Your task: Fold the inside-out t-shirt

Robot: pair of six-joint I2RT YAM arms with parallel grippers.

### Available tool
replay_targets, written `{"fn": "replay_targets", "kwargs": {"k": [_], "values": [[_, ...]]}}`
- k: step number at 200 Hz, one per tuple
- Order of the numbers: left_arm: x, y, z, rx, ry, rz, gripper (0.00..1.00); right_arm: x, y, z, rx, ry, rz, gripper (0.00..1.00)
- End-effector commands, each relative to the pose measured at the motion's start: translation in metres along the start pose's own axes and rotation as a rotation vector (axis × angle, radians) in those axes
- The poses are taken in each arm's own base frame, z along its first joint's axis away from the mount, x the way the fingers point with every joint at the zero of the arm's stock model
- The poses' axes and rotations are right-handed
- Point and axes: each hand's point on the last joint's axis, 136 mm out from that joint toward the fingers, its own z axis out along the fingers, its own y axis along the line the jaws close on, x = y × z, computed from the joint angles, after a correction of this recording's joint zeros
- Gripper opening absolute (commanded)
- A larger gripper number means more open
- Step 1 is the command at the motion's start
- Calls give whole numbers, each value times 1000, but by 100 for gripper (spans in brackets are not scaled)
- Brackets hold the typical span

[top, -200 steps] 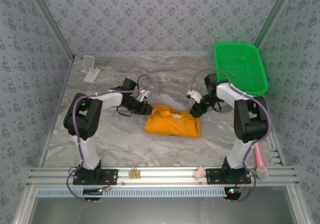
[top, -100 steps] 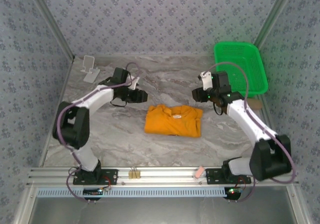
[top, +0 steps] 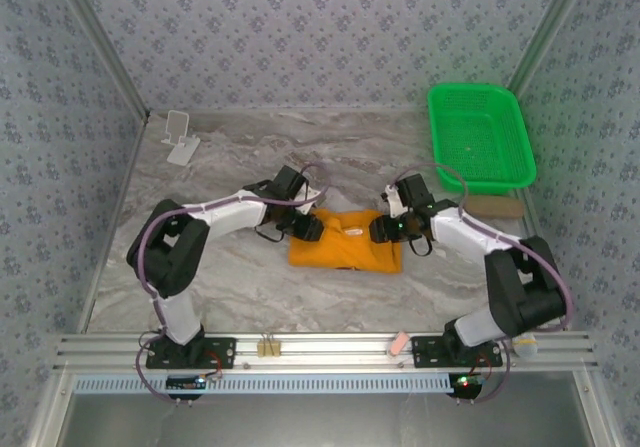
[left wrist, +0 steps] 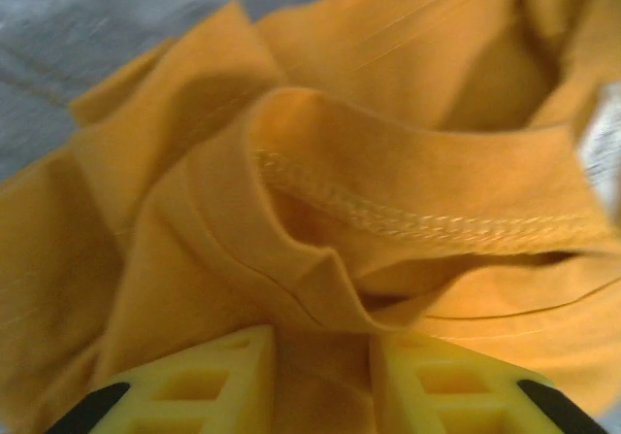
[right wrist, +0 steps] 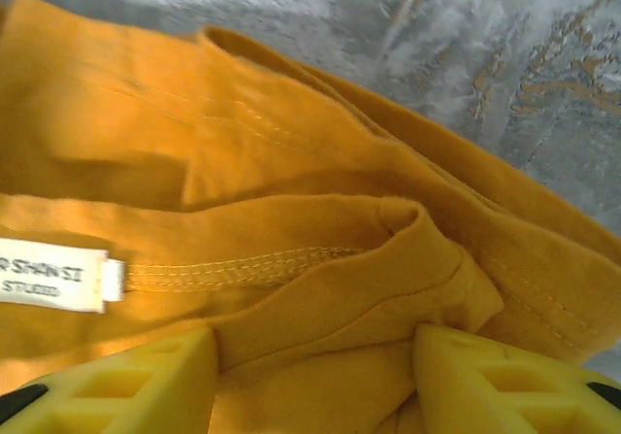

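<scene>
The orange t-shirt (top: pixel 345 247) lies folded into a small block at the middle of the table. Its white neck tag (top: pixel 355 232) faces up. My left gripper (top: pixel 308 227) is down on the shirt's upper left edge. In the left wrist view the yellow fingers (left wrist: pixel 209 376) stand narrowly apart, and nothing is squeezed between them. My right gripper (top: pixel 385 230) is at the upper right edge. Its jaws are wide around a bulge of collar fabric (right wrist: pixel 388 288), and the tag (right wrist: pixel 49 277) is at the left.
A green basket (top: pixel 480 137) stands at the back right, with a brown object (top: pixel 495 207) just in front of it. A white stand (top: pixel 180 137) is at the back left. Small clips (top: pixel 267 347) and a pink piece (top: pixel 397 343) lie on the front rail.
Both grippers left the shirt's top edge, swung back and outward, then came down on it again. The shirt stayed in place.
</scene>
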Motion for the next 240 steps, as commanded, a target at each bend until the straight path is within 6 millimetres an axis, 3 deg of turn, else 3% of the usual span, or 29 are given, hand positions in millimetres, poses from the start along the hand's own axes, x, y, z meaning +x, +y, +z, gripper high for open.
{"fn": "replay_targets", "kwargs": {"k": [1,11,24,36,72,89,107,125,136,148,151,155,160,163,182,199,222,240], "values": [[-26,11,-2,-67,-102,25,34,-23,-11,6,63,-17,-6,56],[-25,21,2,-105,-93,12,35,-21,-18,14,111,-3,2,50],[-17,34,10,-150,-70,-8,35,-18,-33,18,192,10,15,24],[-8,43,17,-174,-56,-16,35,-19,-42,15,249,-8,30,8],[15,61,24,-220,-24,-56,35,-22,-58,5,334,-25,79,2],[16,53,22,-149,-29,-68,36,-23,-49,11,258,-4,83,14],[-2,29,-4,-78,-86,-54,38,-35,-25,0,145,-63,58,32],[-30,7,-48,-59,-200,-12,42,-64,-5,-34,72,-233,-15,52],[-45,-1,-79,-85,-275,25,45,-79,-5,-59,90,-350,-59,60],[-58,-1,-114,-156,-368,59,50,-90,-14,-88,154,-479,-94,81],[-59,0,-122,-178,-385,65,51,-93,-16,-96,167,-513,-102,97],[-60,3,-133,-211,-410,69,58,-94,-21,-104,195,-550,-106,100],[-60,8,-144,-254,-437,80,94,-95,-28,-114,231,-590,-113,100],[-59,12,-151,-279,-450,84,99,-94,-32,-119,254,-611,-117,100],[-50,54,-188,-501,-532,64,100,-85,-60,-143,372,-715,-96,100],[-30,94,-209,-664,-571,41,100,-69,-87,-157,453,-797,-33,100],[0,142,-232,-830,-613,-31,100,-47,-105,-154,478,-850,-49,100],[14,160,-228,-836,-649,-23,100,-33,-113,-144,458,-903,-70,100]]}}
